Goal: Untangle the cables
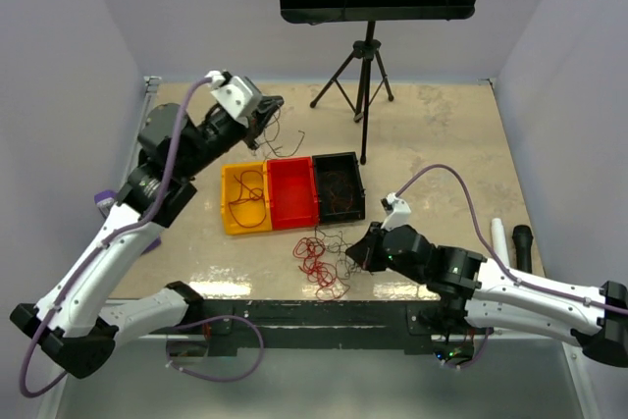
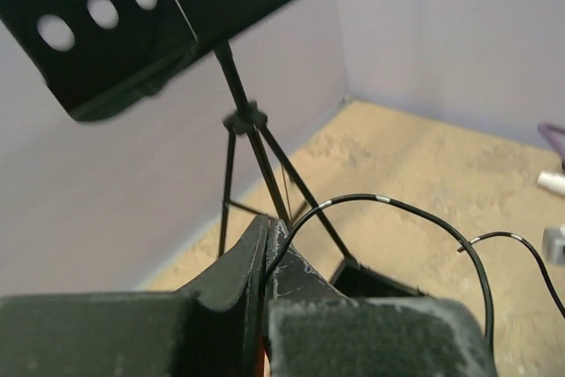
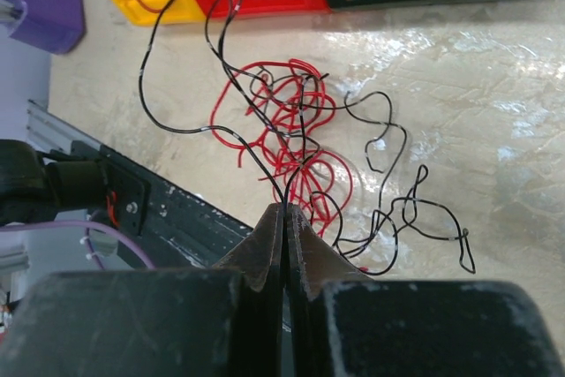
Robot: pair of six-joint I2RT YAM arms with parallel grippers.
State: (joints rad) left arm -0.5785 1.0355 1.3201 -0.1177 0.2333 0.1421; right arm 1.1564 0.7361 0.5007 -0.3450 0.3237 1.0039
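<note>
While both jaws pinch them, cables (image 1: 320,260) lie tangled.

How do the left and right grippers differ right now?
The left gripper is raised beyond the trays, pinching a single black wire. The right gripper sits low beside the tangle, pinching a black strand that runs into it. Both are shut on wire.

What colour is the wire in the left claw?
Black wire with pale bands, in the left claw; clearest in left wrist view.
</note>
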